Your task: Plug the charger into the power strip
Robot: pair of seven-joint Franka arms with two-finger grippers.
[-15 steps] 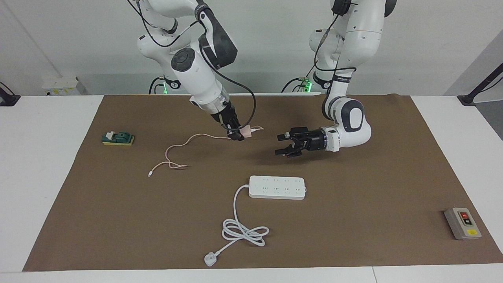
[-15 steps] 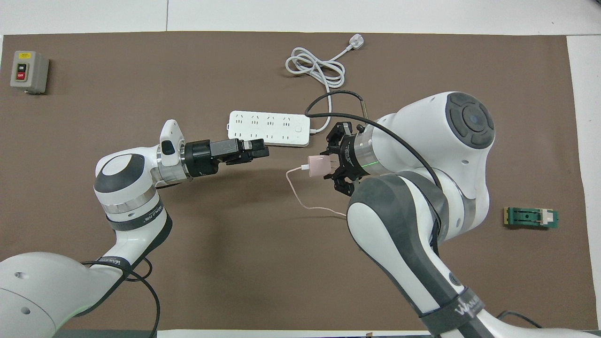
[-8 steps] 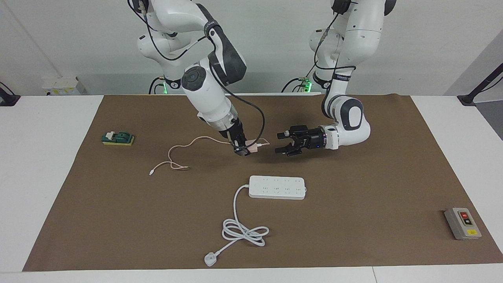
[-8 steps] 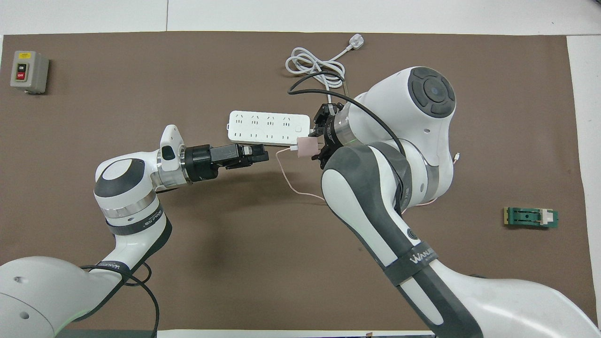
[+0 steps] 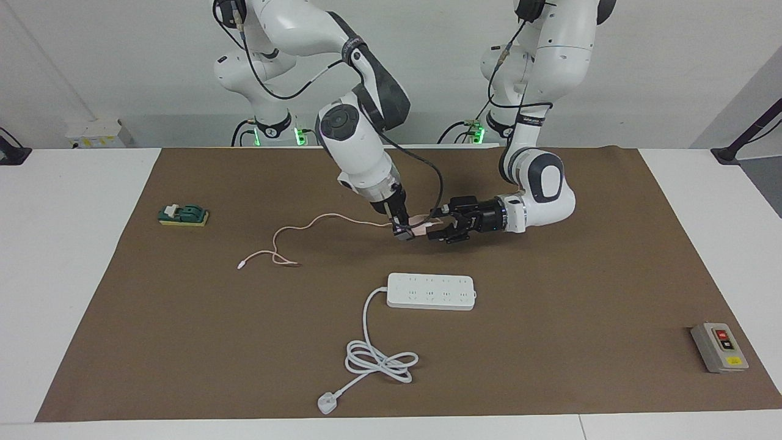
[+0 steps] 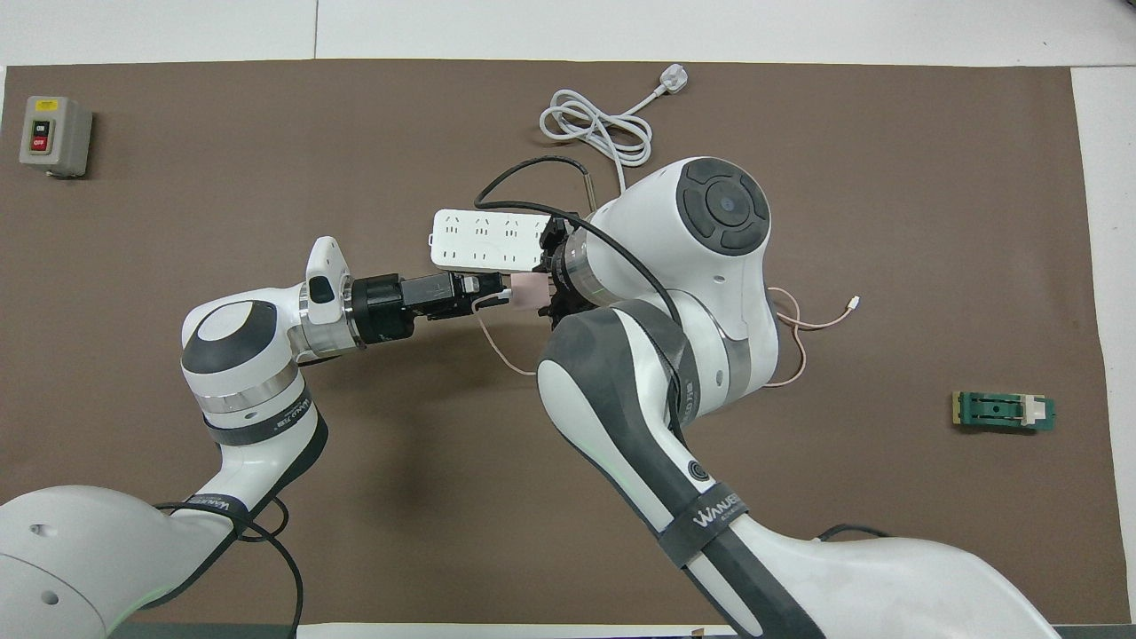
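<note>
The right pincer (image 5: 405, 232) has swung toward the left arm's end of the table, carrying the charger (image 5: 420, 227) up to the left pincer (image 5: 441, 227). Right arm bent steeply down, its pincer clamped on the charger in the air; left forearm lies level, its pincer spread wide, fingers either side of the charger, contact unclear. The pink cable (image 5: 317, 221) trails back toward the right arm's end. The power strip (image 5: 431, 291) lies flat below both pincers, long axis running between the table's ends, on the brown mat (image 5: 580, 293). White wall above.
</note>
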